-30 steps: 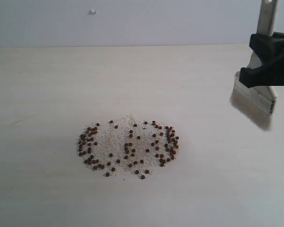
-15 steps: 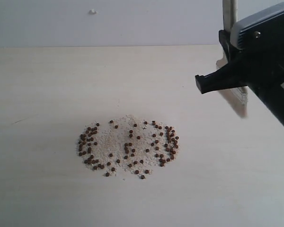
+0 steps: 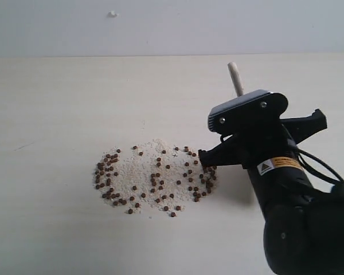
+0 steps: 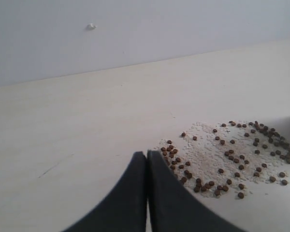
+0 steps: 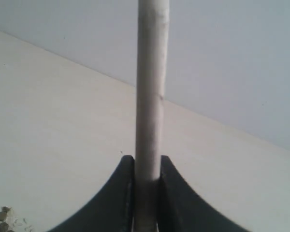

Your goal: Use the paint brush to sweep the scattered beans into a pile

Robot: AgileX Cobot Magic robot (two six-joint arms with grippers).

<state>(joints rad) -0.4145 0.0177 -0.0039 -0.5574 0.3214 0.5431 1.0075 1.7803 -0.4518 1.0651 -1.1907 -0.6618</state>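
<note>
The beans (image 3: 155,177) lie scattered in a rough oval on the pale table, mixed with off-white crumbs. My right gripper (image 3: 246,101) hangs just right of the oval, shut on the paint brush. Only the wooden handle (image 3: 235,78) sticks up behind the gripper; bristles and ferrule are hidden by it. In the right wrist view the handle (image 5: 152,96) rises between the shut fingers of the right gripper (image 5: 147,162). My left gripper (image 4: 146,153) is shut and empty, well above the table, some way from the beans (image 4: 222,154).
Off-white crumbs (image 3: 144,165) form a patch under the beans. The table meets a plain wall (image 3: 103,34) at the back, with a small white speck (image 3: 112,14) on it. A few crumbs (image 5: 2,220) show by the right gripper.
My right gripper has carried the brush from the upper right down and leftward to the right edge of the beans. The beans have not moved.
</note>
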